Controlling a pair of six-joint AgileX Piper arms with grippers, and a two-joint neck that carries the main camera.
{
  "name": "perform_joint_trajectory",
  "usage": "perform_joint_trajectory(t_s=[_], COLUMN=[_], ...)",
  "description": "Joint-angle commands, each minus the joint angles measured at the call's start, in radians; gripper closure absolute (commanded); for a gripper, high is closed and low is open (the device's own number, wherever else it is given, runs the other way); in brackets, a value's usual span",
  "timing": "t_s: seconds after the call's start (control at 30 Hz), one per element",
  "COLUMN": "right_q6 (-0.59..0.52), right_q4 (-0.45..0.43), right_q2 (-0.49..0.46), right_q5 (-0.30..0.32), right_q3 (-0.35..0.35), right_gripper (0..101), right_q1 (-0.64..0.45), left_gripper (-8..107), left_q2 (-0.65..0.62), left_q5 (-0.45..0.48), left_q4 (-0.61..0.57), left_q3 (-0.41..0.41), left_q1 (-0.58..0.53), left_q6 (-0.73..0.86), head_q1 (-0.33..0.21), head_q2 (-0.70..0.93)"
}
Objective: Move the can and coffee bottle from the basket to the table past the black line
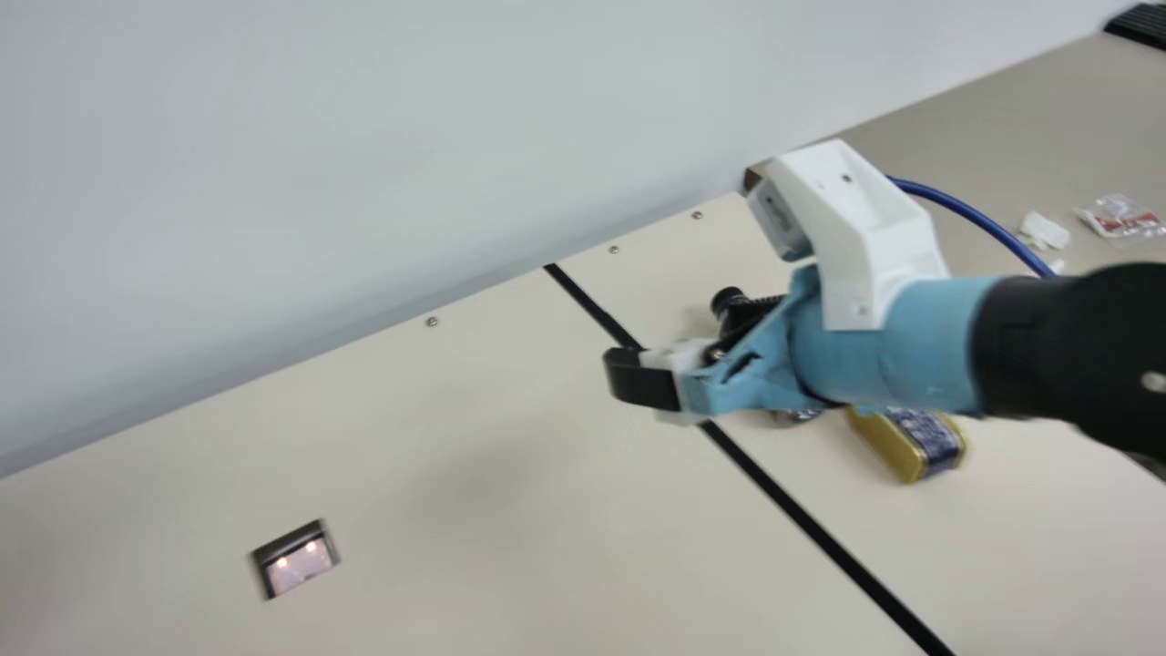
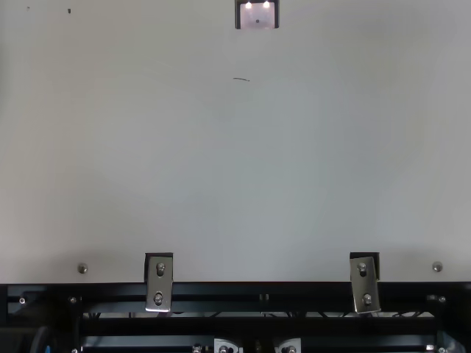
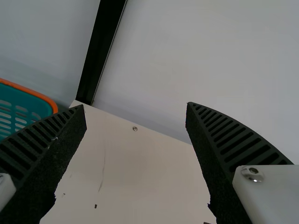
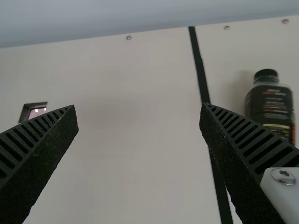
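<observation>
Black ribbed fingers (image 4: pixel 37 161) stand wide apart on the right end effector (image 1: pixel 669 351), released above the table (image 1: pixel 455 492); the left end effector (image 3: pixel 135 108) is likewise released, widely spread.

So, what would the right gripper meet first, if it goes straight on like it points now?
Most likely the bare table, perhaps the wall behind it; no object stands in the right gripper's line, though depth is unclear.

The top view looks steeply down; main and right wrist (nearer) share the black line (image 1: pixel 820 537).
</observation>
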Motion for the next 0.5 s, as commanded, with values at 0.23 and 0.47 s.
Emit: perform_joint_trajectory(t_s=[0.23, 0.47], right_q6=[-0.108, -0.107], right_q4=[0.116, 0.114], right_q2=[-0.052, -0.053], right_q5=[0.082, 0.081], right_q3=[0.027, 0.027], right_gripper=[0, 0], right_q1=[-0.029, -0.029], left_gripper=[9, 9], left_q2=[0.0, 0.0], left_q5=[0.0, 0.0], left_q4=[0.0, 0.0], left_q3=[0.0, 0.0], left_q1=[0.0, 0.0], left_q6=[0.0, 0.0], head_q1=[-0.032, -0.032], head_q2=[0.056, 0.056])
